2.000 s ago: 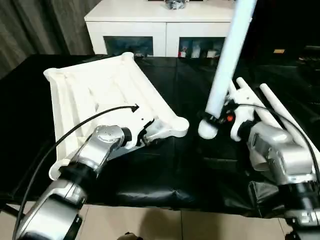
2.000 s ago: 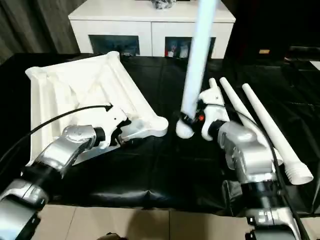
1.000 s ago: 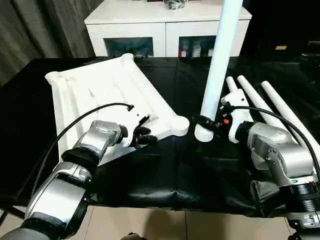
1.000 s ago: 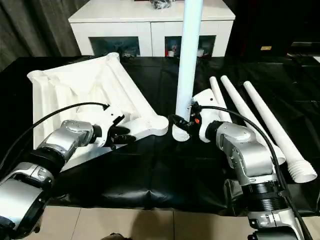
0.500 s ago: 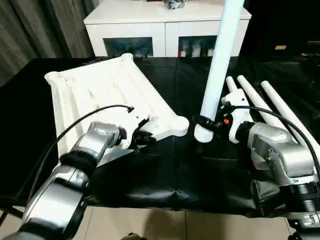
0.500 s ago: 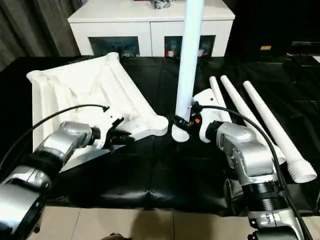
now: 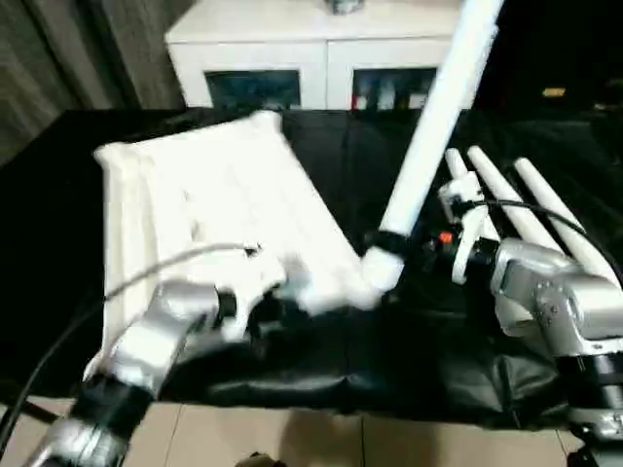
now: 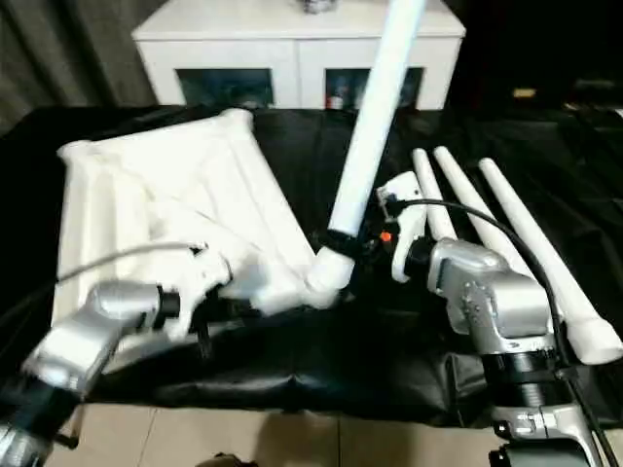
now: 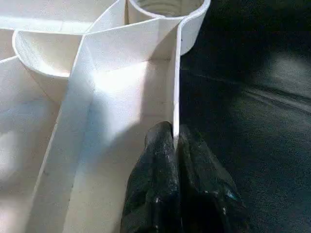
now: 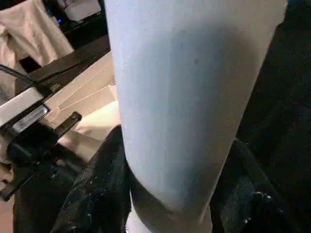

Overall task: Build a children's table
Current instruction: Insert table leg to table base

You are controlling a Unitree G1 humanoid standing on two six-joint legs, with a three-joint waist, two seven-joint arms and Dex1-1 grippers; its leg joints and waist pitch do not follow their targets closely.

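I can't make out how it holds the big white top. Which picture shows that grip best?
The left wrist view: the left gripper has its black fingers pinched shut on the tabletop rim. The head views show that gripper at the top's near edge, blurred.

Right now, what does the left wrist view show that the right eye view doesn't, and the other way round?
Left wrist alone: the left gripper's fingers pinched shut on the tabletop's thin raised rim, below an open corner socket.
Right eye alone: the right gripper holding a tilted leg, three spare legs and the white cabinet.
Both: the tabletop on the black table cover.
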